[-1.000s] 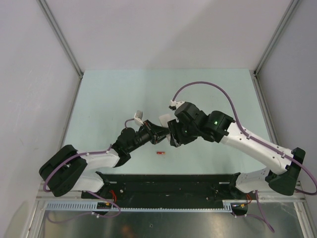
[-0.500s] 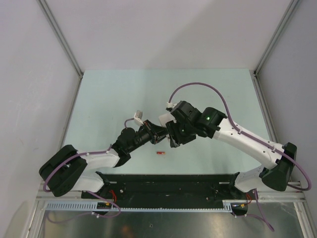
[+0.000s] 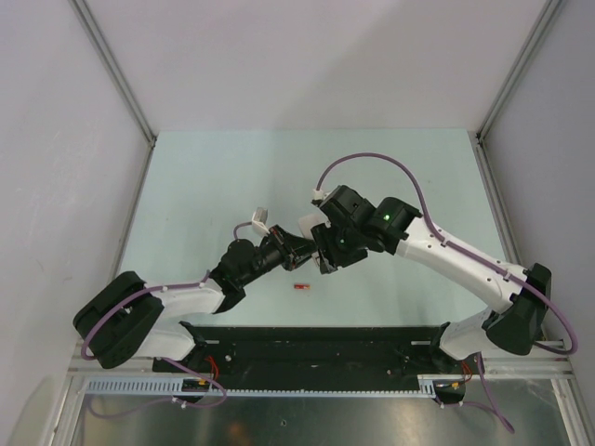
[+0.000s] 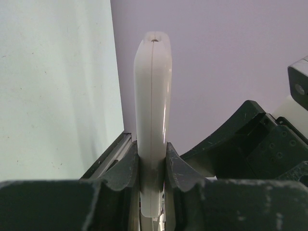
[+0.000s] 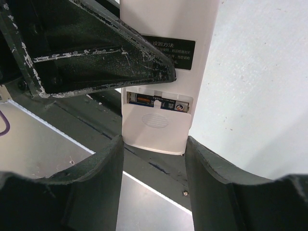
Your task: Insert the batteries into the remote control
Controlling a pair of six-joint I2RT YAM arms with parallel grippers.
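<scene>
**Remote pinned between both arms, one battery loose**

Left fingers (image 4: 127,168) clenched on the remote control (image 4: 152,96), which is held edge-on and sticks out past their tips. Right fingers (image 5: 103,163) are pressed against both sides of its other end, white back facing the wrist camera. Between those tips the slot is uncovered, with one battery seated inside and a black label (image 5: 171,48) just beyond. The red battery (image 3: 299,287) lies on the desk (image 3: 204,177), just base-side of both sets of fingers, untouched.
</scene>
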